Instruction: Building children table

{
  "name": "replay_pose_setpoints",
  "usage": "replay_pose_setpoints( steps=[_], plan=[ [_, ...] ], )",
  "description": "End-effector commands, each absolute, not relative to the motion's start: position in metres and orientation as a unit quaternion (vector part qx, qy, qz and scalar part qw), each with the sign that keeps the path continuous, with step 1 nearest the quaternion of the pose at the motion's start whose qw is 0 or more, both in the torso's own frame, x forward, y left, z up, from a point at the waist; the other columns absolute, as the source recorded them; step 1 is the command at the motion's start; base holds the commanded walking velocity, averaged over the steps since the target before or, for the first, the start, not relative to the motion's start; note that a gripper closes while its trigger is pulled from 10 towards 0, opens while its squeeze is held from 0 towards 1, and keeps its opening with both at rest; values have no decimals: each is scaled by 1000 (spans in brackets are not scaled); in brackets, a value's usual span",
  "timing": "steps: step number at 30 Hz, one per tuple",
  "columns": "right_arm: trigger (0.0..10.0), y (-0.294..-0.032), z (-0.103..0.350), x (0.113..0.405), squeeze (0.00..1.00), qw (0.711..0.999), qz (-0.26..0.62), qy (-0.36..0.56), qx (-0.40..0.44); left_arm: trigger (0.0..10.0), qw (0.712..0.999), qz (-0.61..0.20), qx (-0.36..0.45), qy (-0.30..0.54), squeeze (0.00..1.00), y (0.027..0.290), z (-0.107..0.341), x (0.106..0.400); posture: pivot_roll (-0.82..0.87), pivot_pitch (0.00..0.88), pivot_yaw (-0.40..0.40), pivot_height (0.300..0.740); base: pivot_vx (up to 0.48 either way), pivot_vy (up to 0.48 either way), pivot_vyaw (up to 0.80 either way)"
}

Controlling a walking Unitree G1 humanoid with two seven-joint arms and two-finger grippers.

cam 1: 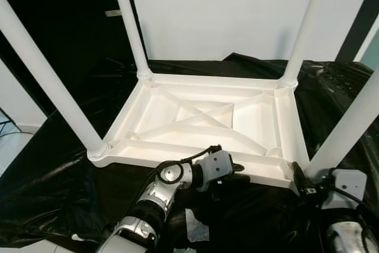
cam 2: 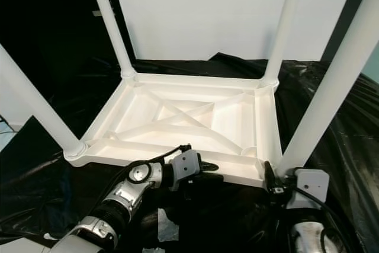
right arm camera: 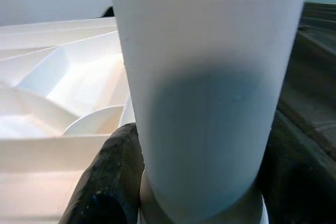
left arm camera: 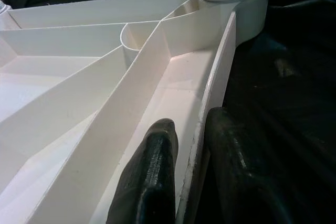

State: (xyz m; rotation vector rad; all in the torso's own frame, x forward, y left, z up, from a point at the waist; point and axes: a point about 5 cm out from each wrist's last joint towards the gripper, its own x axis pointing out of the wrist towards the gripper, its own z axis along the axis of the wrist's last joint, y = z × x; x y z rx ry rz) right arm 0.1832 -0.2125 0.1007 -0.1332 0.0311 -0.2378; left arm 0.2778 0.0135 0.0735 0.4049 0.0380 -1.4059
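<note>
Seating the last leg looks like the step in hand. An upturned white tabletop lies on black sheeting, four legs standing up from its corners. At 5 o'clock, the right gripper is closed around the near-right leg just above its socket. At 6 o'clock, the left gripper pinches the tabletop's near rim, one finger inside, one outside. My judgement: hold the rim firm, keep the leg upright, and press or turn it fully home.

White wall straight ahead, dark gap to its left, crumpled black plastic sheet spread below, pale floor at the left edge, even bright light
</note>
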Motion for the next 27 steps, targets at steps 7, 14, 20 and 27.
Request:
replay_pose_setpoints(
  steps=[7,14,20,27],
  plan=[
    [0,-196,86,184,0,991,-103,53,-64,10000,783,-588,183,88,0,22,41,269,-123,0,51,740,0,0,0],
    [10000,-189,86,190,0,993,-78,53,-77,10000,785,-586,182,88,0,21,41,270,-128,0,50,740,0,0,0],
    [10000,-201,93,195,1000,994,-22,42,-101,10000,784,-586,182,88,0,20,41,269,-137,0,50,740,0,0,0],
    [10000,-202,113,194,0,982,160,16,-98,10000,783,-588,183,86,0,18,42,270,-136,0,50,740,0,0,0]
  ],
)
